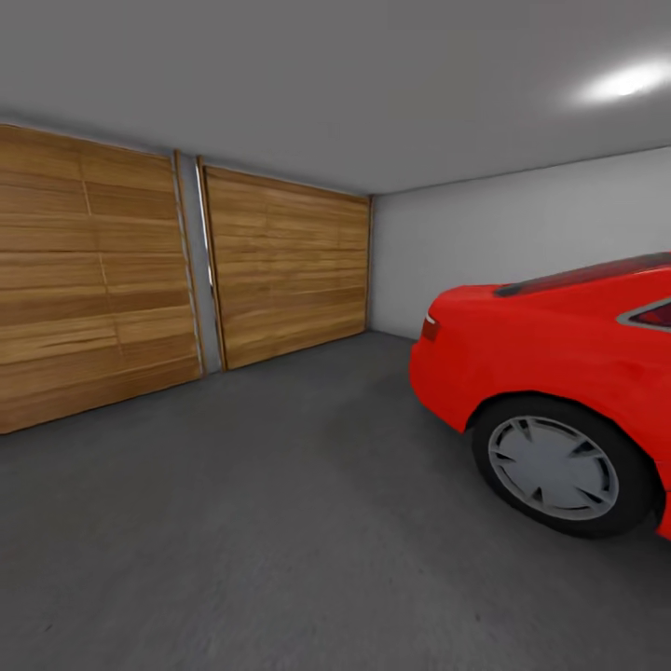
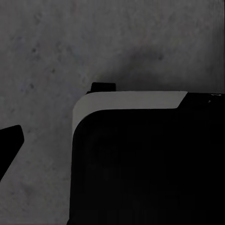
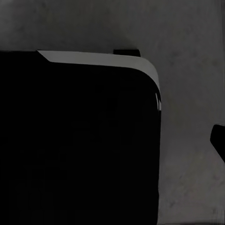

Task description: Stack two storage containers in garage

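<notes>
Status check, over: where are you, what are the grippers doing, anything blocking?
In garage, facing wood-plank doors. Grippers: state unclear, wrist views look down at grey floor past the robot's dark base. Red car parked on right.

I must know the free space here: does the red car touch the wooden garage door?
Apart. In the head view, bare grey floor and pale wall lie between the red car and the wooden garage door.

We see a garage with a dark grey, mottled concrete floor [image 1: 280, 522]. On the far left stand two wide wood-plank doors [image 1: 284, 266], side by side, with a narrow strip of grey wall between them. A plain pale grey wall [image 1: 503, 233] runs along the far right. A ceiling light [image 1: 624, 82] glows at upper right. A red car [image 1: 550, 354] stands at right, its rear wheel near us.
</notes>
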